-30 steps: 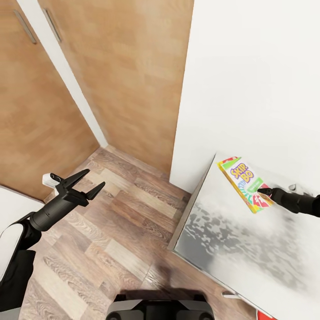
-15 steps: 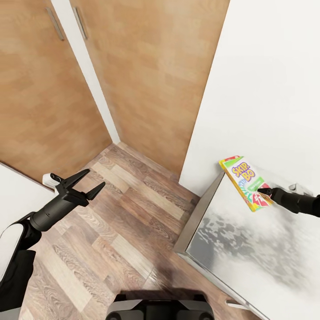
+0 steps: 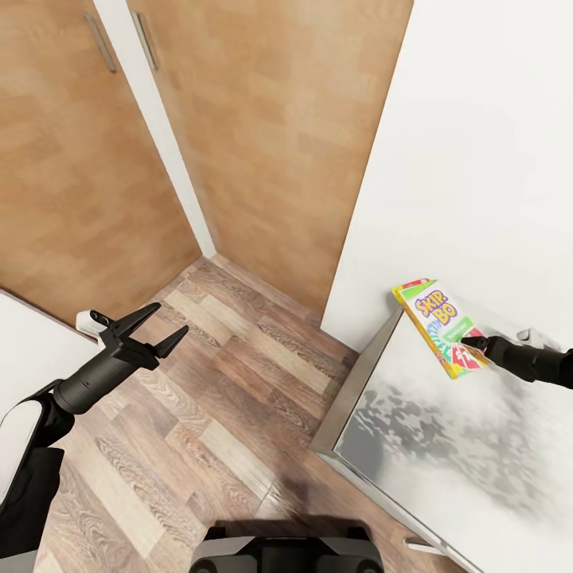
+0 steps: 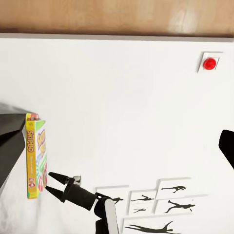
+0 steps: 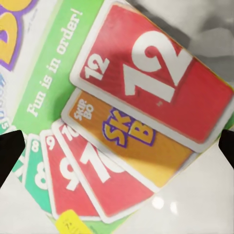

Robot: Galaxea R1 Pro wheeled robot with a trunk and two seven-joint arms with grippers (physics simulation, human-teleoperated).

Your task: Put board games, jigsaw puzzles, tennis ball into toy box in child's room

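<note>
One flat glossy Skip-Bo box (image 3: 440, 326) is clamped in the right hand (image 3: 477, 344); left hand (image 3: 156, 329) gapes.

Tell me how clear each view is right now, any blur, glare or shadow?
Head view: sharp; mottled grey patches on the table, a soft shadow on the floor. Left wrist view: crisp, evenly lit wall. Right wrist view: very close on the Skip-Bo box, print slightly soft, small glare spot, finger edges dark.

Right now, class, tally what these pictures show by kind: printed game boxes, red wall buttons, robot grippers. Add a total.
Printed cardboard Skip-Bo game box: 1
Round red wall button: 1
Black robot grippers: 2 (left gripper, right gripper)
Total: 4
</note>
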